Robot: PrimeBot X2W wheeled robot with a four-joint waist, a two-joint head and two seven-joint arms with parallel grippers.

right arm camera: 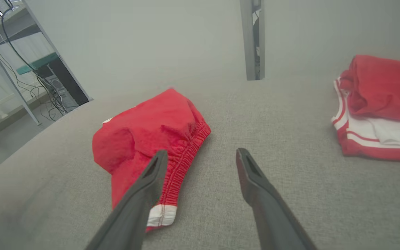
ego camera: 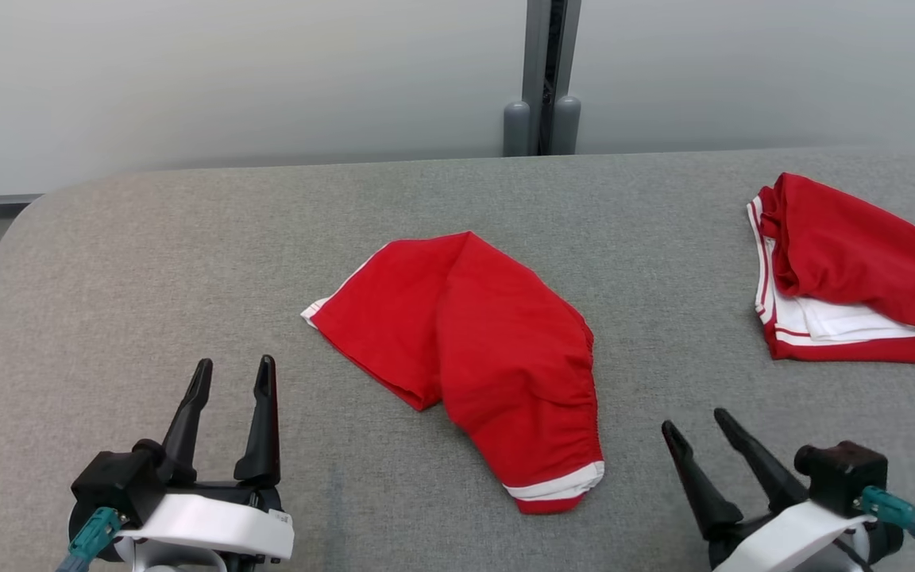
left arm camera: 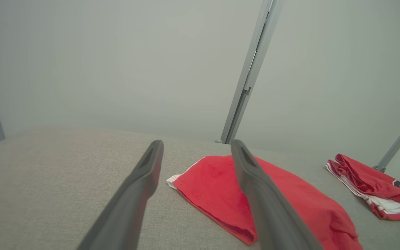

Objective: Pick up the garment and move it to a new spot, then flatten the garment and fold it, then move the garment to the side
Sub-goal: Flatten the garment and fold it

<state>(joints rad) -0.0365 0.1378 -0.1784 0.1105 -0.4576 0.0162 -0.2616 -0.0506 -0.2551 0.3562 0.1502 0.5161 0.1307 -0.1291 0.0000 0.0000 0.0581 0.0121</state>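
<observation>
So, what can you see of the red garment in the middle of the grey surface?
The red garment looks like thin, soft cloth, folded over itself into a bent, lumpy shape, not flat. One long edge is gathered like elastic; white trim marks its near end and far-left corner. It lies on the grey fabric surface. The left gripper and right gripper are open near it, fingers not touching it.

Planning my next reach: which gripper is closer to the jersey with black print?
Right. The right gripper is just short of the jersey; the left gripper is far left, beyond the red shorts.
</observation>
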